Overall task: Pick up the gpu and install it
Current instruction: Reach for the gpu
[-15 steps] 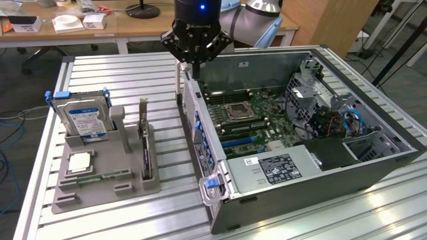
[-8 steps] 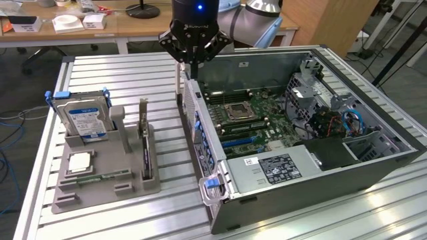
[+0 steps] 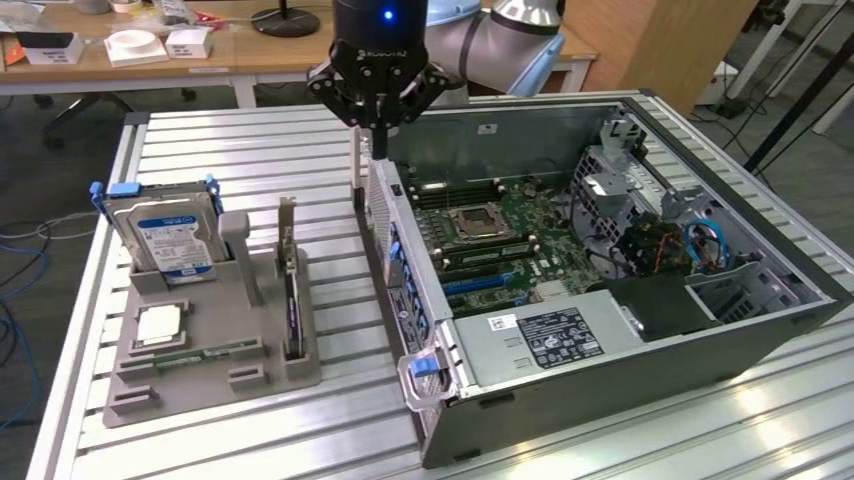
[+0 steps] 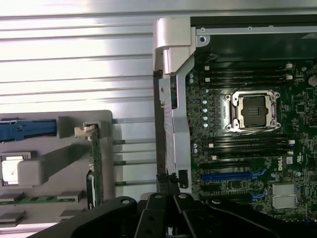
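Above the computer case (image 3: 396, 250) wall, hovering with gripper (image 3: 378, 148) fingers together, empty. Outside that wall, well apart: gpu (image 3: 290, 290) on edge, lengthwise along it.

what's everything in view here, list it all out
gpu: 1, black, standing on edge in the holder, to the exterior view's left of the case
hard drive: 1, silver with a blue-white label, upright in the holder
memory stick: 1, green, lying flat on the holder
processor chip: 1, silver, flat on the holder
holder: 1, grey, on the table
computer case: 1, dark grey, side open, on the table
motherboard: 1, green, inside the case
table: 1, silver, slatted
arm: 1, silver-grey, behind the case
pincer: 1, black, shut and empty, above the case's rear edge
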{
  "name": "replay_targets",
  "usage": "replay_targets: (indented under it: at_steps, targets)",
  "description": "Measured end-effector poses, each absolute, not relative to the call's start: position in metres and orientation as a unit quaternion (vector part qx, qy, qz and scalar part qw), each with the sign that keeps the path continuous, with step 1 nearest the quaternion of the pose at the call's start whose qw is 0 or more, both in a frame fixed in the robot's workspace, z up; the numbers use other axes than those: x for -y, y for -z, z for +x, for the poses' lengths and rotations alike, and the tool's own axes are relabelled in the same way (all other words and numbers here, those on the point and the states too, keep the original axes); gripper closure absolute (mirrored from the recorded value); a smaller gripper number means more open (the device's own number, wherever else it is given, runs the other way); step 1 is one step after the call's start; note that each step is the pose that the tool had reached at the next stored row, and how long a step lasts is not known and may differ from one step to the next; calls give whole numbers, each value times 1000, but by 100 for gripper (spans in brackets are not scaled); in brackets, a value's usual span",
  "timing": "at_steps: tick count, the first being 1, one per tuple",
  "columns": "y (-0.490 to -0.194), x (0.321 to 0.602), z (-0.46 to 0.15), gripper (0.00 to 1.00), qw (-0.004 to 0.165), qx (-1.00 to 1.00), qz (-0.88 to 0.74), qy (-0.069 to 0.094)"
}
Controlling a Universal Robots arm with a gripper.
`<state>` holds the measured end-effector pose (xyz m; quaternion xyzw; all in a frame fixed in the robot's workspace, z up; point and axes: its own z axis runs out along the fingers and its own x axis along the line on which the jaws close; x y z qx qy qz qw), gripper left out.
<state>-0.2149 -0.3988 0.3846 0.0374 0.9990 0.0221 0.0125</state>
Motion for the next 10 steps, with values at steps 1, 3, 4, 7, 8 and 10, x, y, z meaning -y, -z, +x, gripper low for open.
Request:
replay_targets:
  at_steps: [1,3,4,7,8,10]
  targets:
    - [-385,399,-216,89,12,-999,37,-22]
    - [-384,399,-219,89,12,-999,37,-22]
    - [-384,399,-220,89,12,-999,37,-22]
    - [-384,399,-224,89,12,-999,37,-22]
    - [-384,399,-225,89,13,-999,37,-22]
    - [-384,399,-227,89,12,-999,37,-22]
